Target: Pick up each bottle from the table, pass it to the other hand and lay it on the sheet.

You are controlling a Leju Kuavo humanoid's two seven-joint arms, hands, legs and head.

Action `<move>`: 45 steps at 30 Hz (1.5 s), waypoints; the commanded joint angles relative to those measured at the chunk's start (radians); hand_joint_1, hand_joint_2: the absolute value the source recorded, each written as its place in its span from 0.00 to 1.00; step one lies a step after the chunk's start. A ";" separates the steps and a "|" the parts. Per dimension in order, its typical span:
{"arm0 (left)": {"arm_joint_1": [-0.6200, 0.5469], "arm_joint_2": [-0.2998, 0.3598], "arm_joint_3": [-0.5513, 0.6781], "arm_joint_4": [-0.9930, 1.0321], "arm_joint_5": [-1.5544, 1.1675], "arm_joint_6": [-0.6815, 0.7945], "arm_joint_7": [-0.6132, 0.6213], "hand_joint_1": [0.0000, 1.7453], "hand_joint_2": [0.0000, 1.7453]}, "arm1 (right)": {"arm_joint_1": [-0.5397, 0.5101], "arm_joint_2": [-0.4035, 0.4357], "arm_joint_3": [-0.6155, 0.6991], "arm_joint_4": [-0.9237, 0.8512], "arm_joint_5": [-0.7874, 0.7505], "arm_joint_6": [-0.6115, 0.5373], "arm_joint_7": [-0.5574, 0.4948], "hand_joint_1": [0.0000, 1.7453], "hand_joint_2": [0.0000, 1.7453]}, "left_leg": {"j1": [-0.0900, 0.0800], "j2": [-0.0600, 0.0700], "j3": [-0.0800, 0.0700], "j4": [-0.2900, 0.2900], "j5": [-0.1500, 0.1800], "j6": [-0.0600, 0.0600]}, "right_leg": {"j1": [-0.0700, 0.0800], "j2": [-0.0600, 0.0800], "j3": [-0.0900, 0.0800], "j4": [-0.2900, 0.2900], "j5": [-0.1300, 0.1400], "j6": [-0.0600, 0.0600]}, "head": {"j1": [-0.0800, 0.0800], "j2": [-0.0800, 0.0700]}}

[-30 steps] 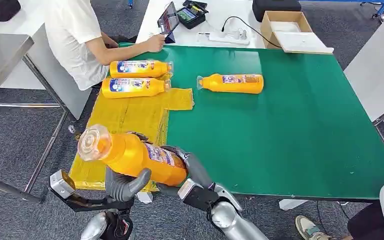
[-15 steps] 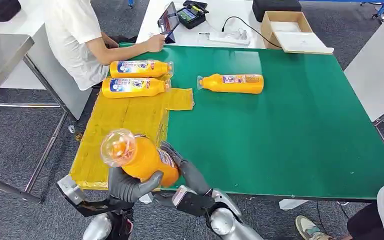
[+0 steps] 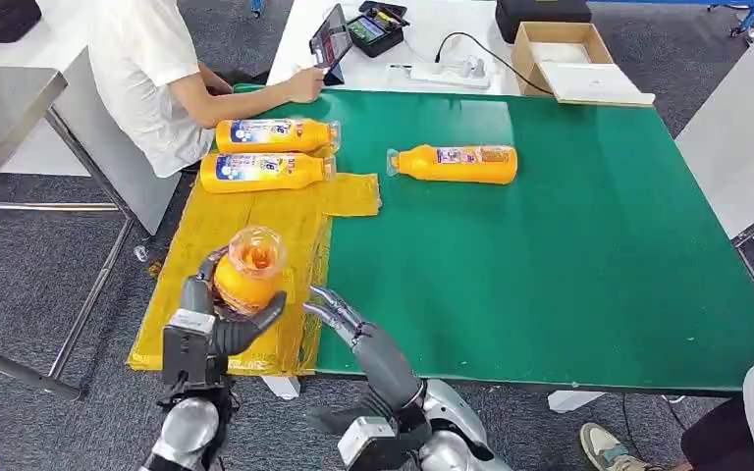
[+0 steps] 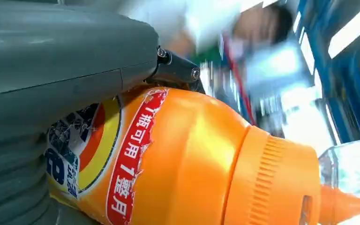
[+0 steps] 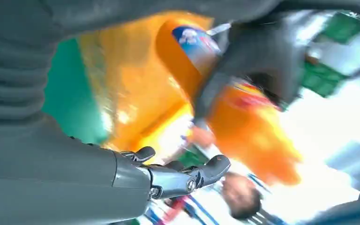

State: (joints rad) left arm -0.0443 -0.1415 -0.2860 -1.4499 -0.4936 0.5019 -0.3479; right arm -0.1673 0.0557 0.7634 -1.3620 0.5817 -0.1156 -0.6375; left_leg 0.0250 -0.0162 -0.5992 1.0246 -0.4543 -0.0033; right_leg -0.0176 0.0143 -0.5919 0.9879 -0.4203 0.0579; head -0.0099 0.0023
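Head view showed the left hand (image 3: pixel 218 319) wrapped around the body of an orange bottle (image 3: pixel 246 267), its clear cap pointing up towards the camera, so the bottle stood roughly upright in the grip above the near end of the yellow sheet (image 3: pixel 255 228). That upright hold read as the receiving side of a hand-over: the bottle would need tipping onto its side before it could lie flat like the two bottles (image 3: pixel 267 153) placed side by side at the sheet's far end. The right hand (image 3: pixel 349 324) hung just beside it over the green table (image 3: pixel 569 245), fingers apart and holding nothing, which suited a hand that had no further part in this bottle. One more bottle (image 3: pixel 457 163) lay on its side on the table, off the sheet, within the right arm's half, presumably next to be fetched. A person (image 3: pixel 157 69) sat at the far left corner, a hand near a tablet (image 3: pixel 331 37). Left wrist view, close and partly blurred, showed the grey thumb and fingers (image 4: pixel 51 65) pressed against the label of the bottle (image 4: pixel 187 159), gripping below its ribbed shoulder and leaving the cap end free. Right wrist view was blurred; the dark fingers (image 5: pixel 183 176) were spread with nothing between them, and the bottle (image 5: pixel 243 112) was beyond them in the other hand's dark fingers, apart from the right hand.
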 commanded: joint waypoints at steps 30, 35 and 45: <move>-0.697 0.024 -0.077 1.060 -0.802 -0.466 0.411 0.27 1.00 | -0.095 0.008 0.121 -0.044 -0.067 0.077 -0.061 0.00 0.00 | 0.000 -0.002 0.001 0.000 0.003 0.001 | 0.001 -0.001 0.002 0.001 0.002 -0.001 | 0.000 0.000; -0.697 0.017 -0.030 1.057 -0.722 -0.506 0.335 0.00 1.00 | -0.099 0.003 0.136 -0.042 -0.077 0.066 -0.061 0.00 0.00 | 0.000 -0.002 0.000 0.000 0.003 0.001 | 0.000 -0.001 0.002 0.000 0.002 0.000 | 0.000 0.000; -0.624 0.013 0.134 0.946 -0.344 -0.616 0.075 0.00 1.00 | -0.130 -0.022 0.207 -0.027 -0.145 0.010 -0.061 0.00 0.00 | 0.000 0.000 0.002 -0.001 0.002 0.001 | 0.001 0.000 0.003 0.000 0.002 -0.001 | 0.000 0.000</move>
State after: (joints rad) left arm -0.6834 -0.1339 -0.2839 -0.4803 -1.0382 -0.0694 -0.1837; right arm -0.2282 0.0801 0.8793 -1.4554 0.4746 -0.0747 -0.6958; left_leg 0.0250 -0.0206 -0.6008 1.0248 -0.4513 -0.0037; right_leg -0.0179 0.0125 -0.5910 0.9890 -0.4187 0.0594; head -0.0095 0.0023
